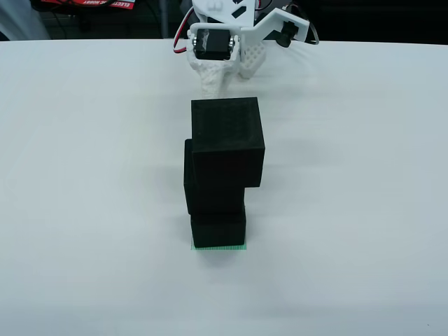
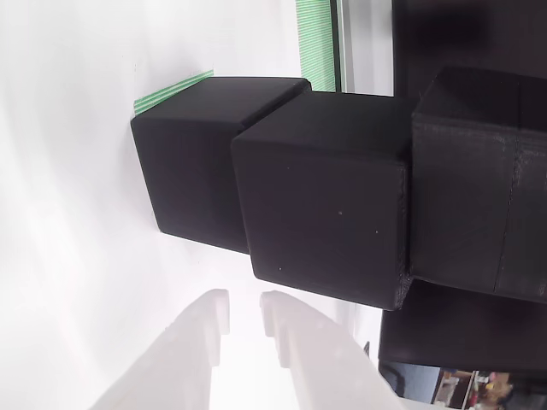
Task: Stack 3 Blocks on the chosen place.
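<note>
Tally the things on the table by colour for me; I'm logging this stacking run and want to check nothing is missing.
Black cubes: 3, stacked as bottom cube, middle cube, top cube
Green square: 1, the patch under the stack
White gripper: 1, the gripper beside the stack
Total: 5

Bright, even overhead light, overexposed white table (image 1: 84,175), faint shadows, soft close-up blur

arm: low at the far edge, view from above | tool (image 2: 244,320): fingers slightly apart, holding nothing
</note>
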